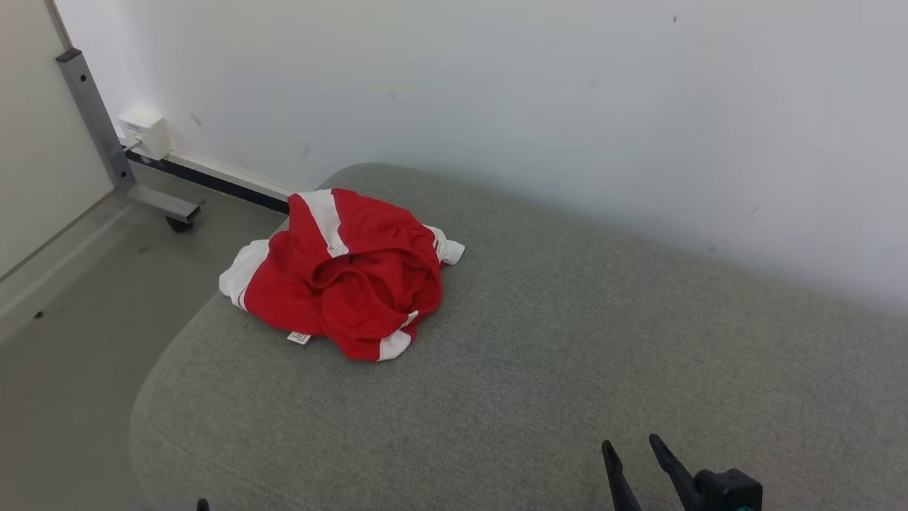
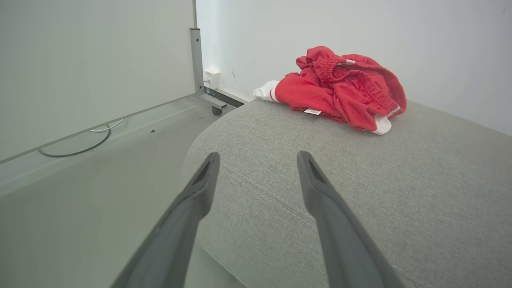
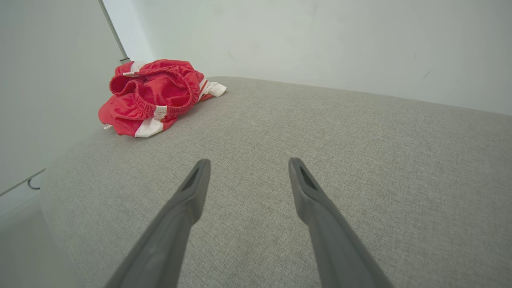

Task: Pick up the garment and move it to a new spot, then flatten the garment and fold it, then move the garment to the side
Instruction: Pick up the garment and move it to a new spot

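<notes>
1. Right up close, the right gripper [image 3: 249,161] is hovering over the near right part of the grey cushion [image 1: 567,355]. Its two dark fingers are standing wide apart and gripping nothing.
2. Over at the cushion's near left corner, the left gripper [image 2: 258,155] is hanging with its fingers spread just as wide, and nothing is sitting between them. In the left wrist view, one finger is showing against the floor [image 1: 85,298] and the other against the fabric.
3. Both grippers are sitting well apart from the garment [image 1: 340,277].
4. The garment is lying crumpled on the far left part of the cushion, close to its left edge. It is a red heap with white bands, its gathered elastic waistband is gaping upward, and a small white label [image 1: 299,338] is poking out at its near side.
5. Further left, a grey cable [image 2: 80,150] is curling across the floor.
6. Beyond that, a metal post [image 1: 96,121] is standing on a dark caster [image 1: 179,224], just beside a white box [image 1: 145,133] low on the wall [image 1: 567,106].
7. The pale wall is running along right behind the cushion's far edge.
</notes>
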You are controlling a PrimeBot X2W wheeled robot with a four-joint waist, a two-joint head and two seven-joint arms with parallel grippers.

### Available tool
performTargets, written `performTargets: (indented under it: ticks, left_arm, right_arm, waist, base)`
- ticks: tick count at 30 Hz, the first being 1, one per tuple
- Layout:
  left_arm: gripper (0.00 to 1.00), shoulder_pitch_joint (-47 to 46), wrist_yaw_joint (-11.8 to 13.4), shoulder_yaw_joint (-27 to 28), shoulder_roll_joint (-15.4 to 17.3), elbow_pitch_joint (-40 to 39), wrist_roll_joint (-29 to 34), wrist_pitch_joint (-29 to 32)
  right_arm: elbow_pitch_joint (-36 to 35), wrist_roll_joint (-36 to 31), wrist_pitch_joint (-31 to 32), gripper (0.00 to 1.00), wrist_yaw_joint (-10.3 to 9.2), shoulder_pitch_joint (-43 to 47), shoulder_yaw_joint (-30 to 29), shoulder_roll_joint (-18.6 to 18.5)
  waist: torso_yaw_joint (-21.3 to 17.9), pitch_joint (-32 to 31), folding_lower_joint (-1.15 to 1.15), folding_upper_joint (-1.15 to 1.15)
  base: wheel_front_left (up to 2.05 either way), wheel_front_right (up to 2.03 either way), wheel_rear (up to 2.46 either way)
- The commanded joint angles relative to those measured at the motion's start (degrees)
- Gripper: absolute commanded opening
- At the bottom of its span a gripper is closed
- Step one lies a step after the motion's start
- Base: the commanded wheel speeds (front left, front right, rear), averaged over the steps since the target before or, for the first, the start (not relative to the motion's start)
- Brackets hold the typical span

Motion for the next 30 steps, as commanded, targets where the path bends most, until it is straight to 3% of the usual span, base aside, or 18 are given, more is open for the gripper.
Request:
performTargets:
  ticks: [1, 11, 18, 30]
  left_arm:
    - [1.0, -0.8, 0.0, -0.3, -0.1, 0.8, -0.2, -0.2]
    - [1.0, -14.2, -0.4, -4.8, 2.2, 11.3, -3.3, 5.4]
    - [1.0, -27.7, -0.2, -3.8, 3.3, 18.6, -7.8, 12.8]
    - [1.0, -48.6, 0.8, 1.3, 6.9, 28.3, -16.3, 24.5]
  right_arm:
    - [0.1, 0.0, -0.4, 1.0, -0.12, -0.5, -0.1, 0.0]
    - [-0.4, -1.0, -0.2, 1.0, -0.12, 2.2, -1.6, 0.0]
    - [-4.7, -3.0, 3.3, 1.0, -0.12, 1.9, -0.7, -2.0]
    - [-17.8, -4.7, 10.5, 1.0, -0.12, -0.9, 0.9, -7.7]
  waist:
    - [0.0, 0.1, -0.01, 0.0]
    - [-0.3, 0.4, -0.01, 0.0]
    - [-6.8, 5.8, -0.01, 0.0]
    - [-17.8, 19.3, -0.01, 0.0]
  base:
    - [0.0, 0.0, 0.0]
    - [0.0, 0.0, 0.0]
    - [0.0, 0.0, 0.0]
    - [0.0, 0.0, 0.0]
